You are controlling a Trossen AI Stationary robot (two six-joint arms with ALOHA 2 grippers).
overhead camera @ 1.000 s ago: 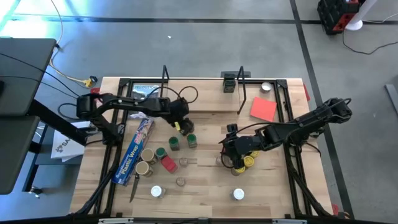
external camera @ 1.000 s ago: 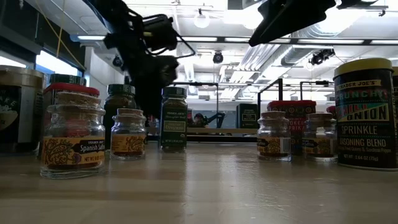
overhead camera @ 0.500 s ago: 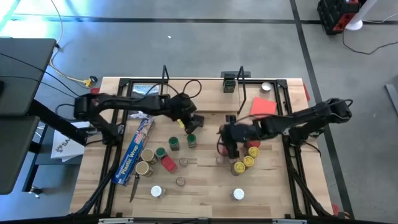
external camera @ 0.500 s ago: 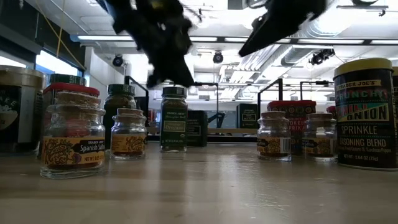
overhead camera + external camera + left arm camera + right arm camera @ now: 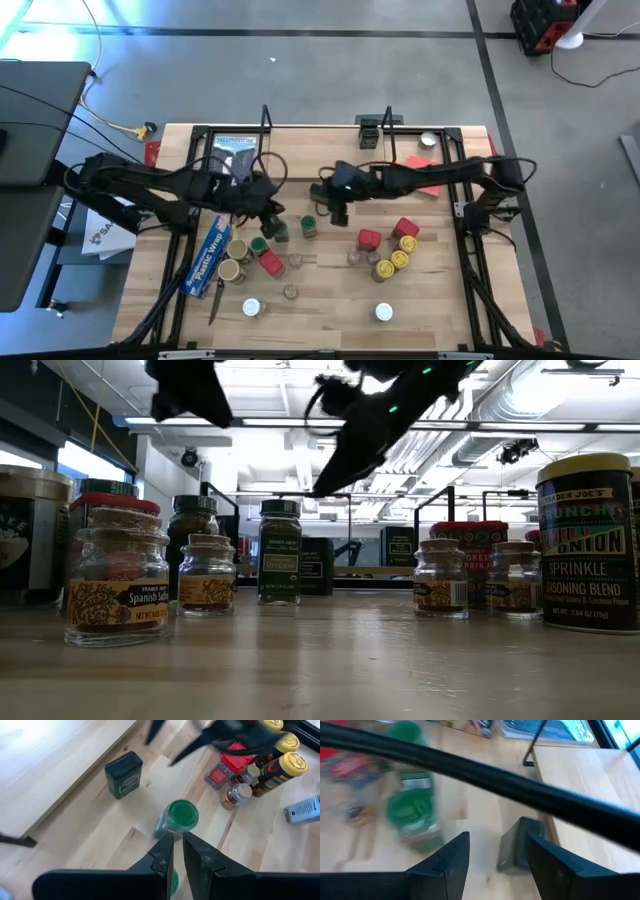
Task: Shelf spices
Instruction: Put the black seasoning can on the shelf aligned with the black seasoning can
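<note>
Although the shelf ran along the far side of the table, only a few items stood on it: a dark tin and a white-lidded jar toward its right end. Nearly all the spices remained on the tabletop: green-lidded jars near the centre, a red tin to the left, and yellow-lidded jars with red tins to the right. The task therefore appeared to be at an early stage, with most shelving left to do. The left gripper hovered over the green-lidded jars, its jaws nearly closed and holding nothing visible in its wrist view. The right gripper was reaching across the centre, jaws parted and empty, directed toward a small dark tin beside the shelf's front edge.
</note>
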